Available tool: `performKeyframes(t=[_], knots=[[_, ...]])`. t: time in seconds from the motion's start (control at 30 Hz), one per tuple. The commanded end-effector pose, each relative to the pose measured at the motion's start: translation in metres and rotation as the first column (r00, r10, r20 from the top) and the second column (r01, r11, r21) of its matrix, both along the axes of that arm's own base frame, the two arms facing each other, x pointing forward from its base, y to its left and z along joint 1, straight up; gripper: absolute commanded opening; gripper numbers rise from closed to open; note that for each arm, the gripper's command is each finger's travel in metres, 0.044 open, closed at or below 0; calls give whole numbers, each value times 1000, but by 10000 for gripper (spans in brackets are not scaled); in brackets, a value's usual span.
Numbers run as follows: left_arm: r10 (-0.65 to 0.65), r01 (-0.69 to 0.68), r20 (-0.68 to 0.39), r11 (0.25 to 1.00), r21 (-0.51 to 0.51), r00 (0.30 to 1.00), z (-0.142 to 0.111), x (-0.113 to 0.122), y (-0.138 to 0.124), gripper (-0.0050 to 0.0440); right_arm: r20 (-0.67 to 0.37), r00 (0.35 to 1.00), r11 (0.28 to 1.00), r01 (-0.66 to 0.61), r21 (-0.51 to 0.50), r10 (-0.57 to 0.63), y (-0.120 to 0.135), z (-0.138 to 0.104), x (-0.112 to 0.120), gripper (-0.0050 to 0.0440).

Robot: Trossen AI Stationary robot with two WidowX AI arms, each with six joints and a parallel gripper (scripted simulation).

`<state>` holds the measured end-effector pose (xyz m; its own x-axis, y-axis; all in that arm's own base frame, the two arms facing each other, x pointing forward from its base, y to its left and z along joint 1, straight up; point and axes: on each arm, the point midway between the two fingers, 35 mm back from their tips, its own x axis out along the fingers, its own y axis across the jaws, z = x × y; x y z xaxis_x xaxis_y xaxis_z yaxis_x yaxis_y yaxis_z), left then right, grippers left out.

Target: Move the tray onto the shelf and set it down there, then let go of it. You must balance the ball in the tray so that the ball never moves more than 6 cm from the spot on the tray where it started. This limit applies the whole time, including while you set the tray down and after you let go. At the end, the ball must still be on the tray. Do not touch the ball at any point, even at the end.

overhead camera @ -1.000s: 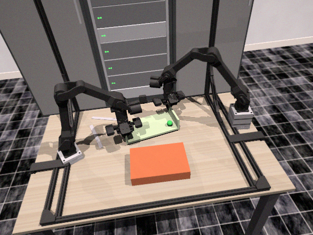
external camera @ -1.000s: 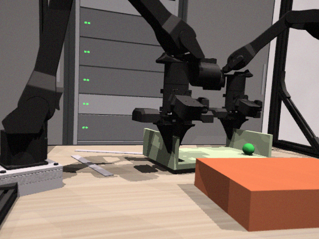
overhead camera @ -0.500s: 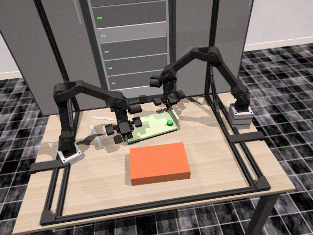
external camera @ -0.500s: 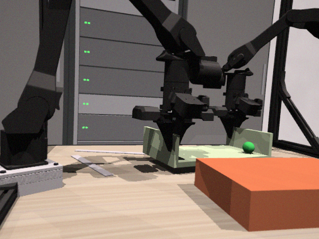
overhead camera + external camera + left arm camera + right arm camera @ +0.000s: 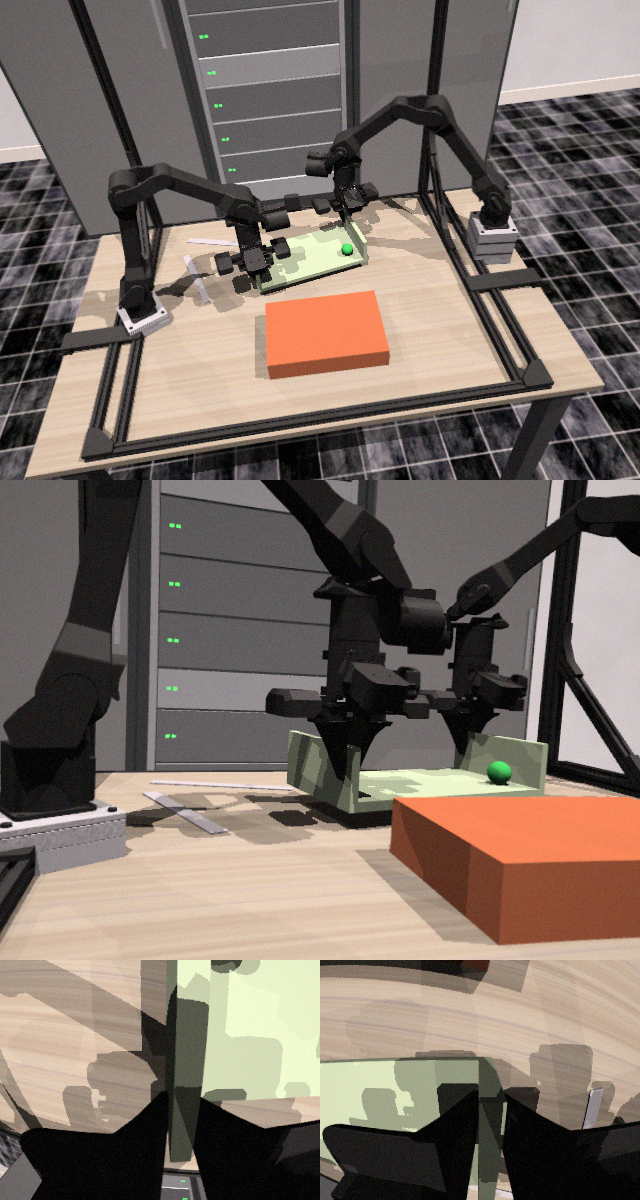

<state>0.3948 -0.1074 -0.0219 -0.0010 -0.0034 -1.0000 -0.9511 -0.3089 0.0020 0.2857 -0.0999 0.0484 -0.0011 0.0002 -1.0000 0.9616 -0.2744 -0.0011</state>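
Presently holds the tray (image 5: pixel 310 263) (image 5: pixel 439 778) (image 5: pixel 250 1060) (image 5: pixel 350 1082) by both end walls, left pincer (image 5: pixel 347 219) (image 5: pixel 461 753) (image 5: pixel 184 1095) closed on one and right pincer (image 5: pixel 258 276) (image 5: pixel 340 774) (image 5: pixel 486 1097) closed on the other. Lies low at the far half of the table (image 5: pixel 439 351) (image 5: pixel 206 893) (image 5: pixel 115 980) (image 5: pixel 520 1025), between the far edge and the orange block (image 5: pixel 323 325) (image 5: pixel 516 826) (image 5: pixel 477 964), presumably the shelf; cannot tell whether resting or just lifted. Carries the green ball (image 5: pixel 346 249) (image 5: pixel 498 772) loose on the tray floor, near the wall at the right pincer's end, apart from both pincers.

Still needs lifting, carrying toward the near edge, lowering and releasing. Could easily roll the ball beyond its limit by raising one end sooner or by starting or stopping sharply. Might clip the block's side if brought across too low, jolting everything. Might also twist the walls in the grip if moved unevenly, or tip the tray if released before sitting flat.
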Motion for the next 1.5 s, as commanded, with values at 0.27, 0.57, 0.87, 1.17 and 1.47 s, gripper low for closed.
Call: performKeyframes(t=[0.27, 0.57, 0.87, 1.17, 1.47], knots=[[0, 0, 0, 1000, -4, 1000, 7, 0, 0, 20, 6, 1000, 1000, -1, 6, 1, 1, 6, 1, 20], [0, 0, 0, 1000, -4, 1000, 12, 0, 0, 20, 6, 1000, 1000, -1, 6, 1, 1, 11, 1, 20], [0, 0, 0, 1000, -4, 1000, 12, 0, 0, 20, 6, 1000, 1000, -1, 6, 1, 1, 13, 1, 20], [0, 0, 0, 1000, -4, 1000, 17, 0, 0, 20, 6, 1000, 1000, -1, 6, 1, 1, 18, 1, 20], [0, 0, 0, 1000, -4, 1000, 19, 0, 0, 20, 6, 1000, 1000, -1, 6, 1, 1, 18, 1, 20]])
